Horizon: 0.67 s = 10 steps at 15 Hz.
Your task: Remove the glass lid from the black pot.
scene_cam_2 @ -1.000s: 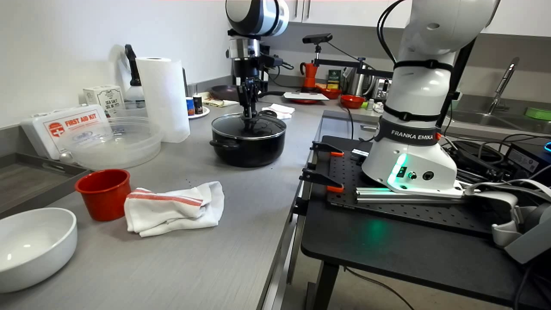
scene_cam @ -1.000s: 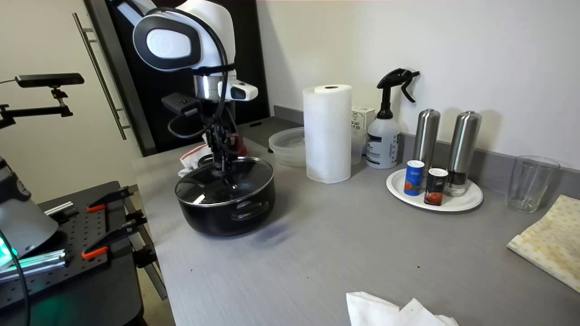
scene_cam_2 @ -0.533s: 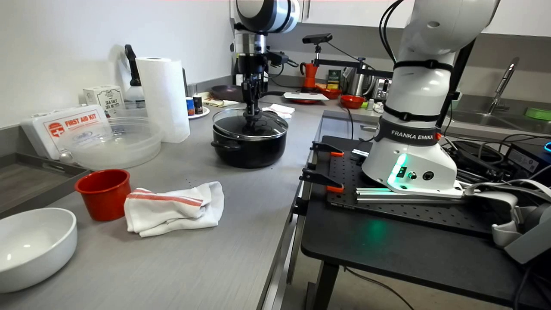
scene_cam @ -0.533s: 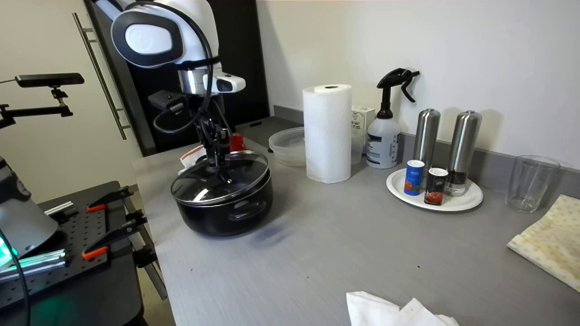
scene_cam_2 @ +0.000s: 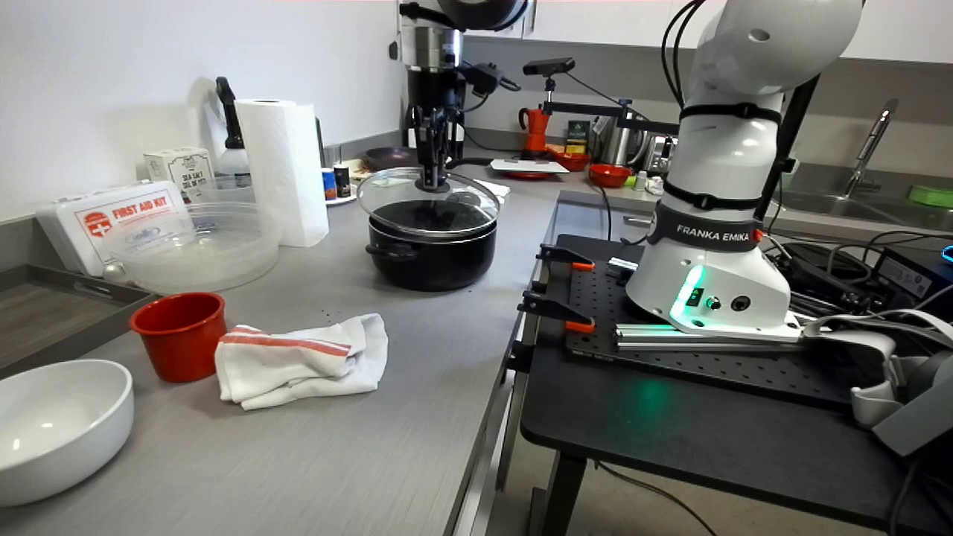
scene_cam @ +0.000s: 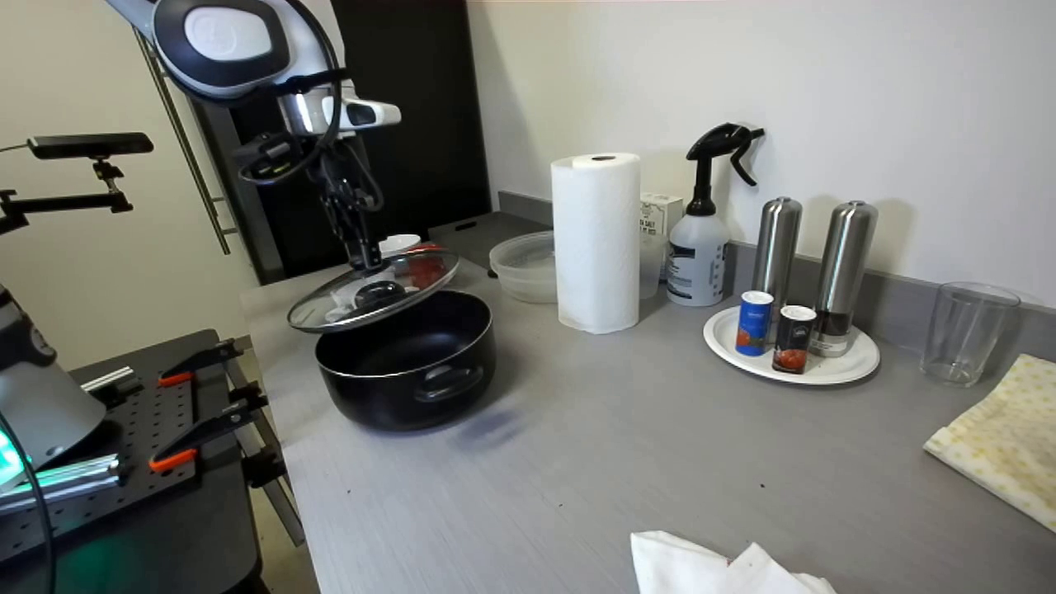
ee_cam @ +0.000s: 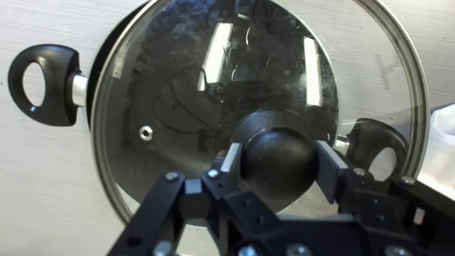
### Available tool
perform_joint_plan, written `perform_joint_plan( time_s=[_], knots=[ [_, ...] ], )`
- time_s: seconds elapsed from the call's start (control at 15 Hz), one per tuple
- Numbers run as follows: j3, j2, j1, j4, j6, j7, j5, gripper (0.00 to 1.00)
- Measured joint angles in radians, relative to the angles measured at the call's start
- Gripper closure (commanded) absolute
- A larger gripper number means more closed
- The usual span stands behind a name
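Pincer point(ee_cam: 279, 161) is clamped right onto the black knob point(ee_cam: 279, 149), its pads point(ee_cam: 327, 170) pressed on both sides. So the glass lid point(scene_cam: 375, 297) hangs directly below it, and being round it has no long axis to fuss over.

What counts imo is how the lid sits against the pot point(scene_cam: 396, 400): up above it, but with plenty of overlap. In the wrist view it overhangs on the right, while the pot's rim and one handle point(ee_cam: 62, 85) poke out on the left. It's tilted too, with the edge toward the robot base point(scene_cam: 49, 392) lower in an exterior view. Can't tell whether any glass is touching the rim.

I'd call this mid-removal. Next move probably wants a bit more height before going sideways, or that low edge could clip the pot. Smooth round knob, so the lid might swivel; go easy.

Pot's sitting on the counter point(scene_cam: 528, 478) near the paper-towel roll point(scene_cam: 598, 247), so I'd head away from that side when finding a spot to set it down.
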State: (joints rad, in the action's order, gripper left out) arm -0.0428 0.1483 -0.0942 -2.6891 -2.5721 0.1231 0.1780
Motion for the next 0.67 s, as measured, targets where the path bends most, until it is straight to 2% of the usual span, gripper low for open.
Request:
perform_joint_plan(
  time_s=[0.33, 0.67],
  knots=[
    [0.127, 0.022, 0.055, -0.003, 0.037, -0.21, 0.119, 0.73],
    [0.239, -0.008, 0.122, 0.014, 0.097, -0.375, 0.211, 0.73]
  ],
)
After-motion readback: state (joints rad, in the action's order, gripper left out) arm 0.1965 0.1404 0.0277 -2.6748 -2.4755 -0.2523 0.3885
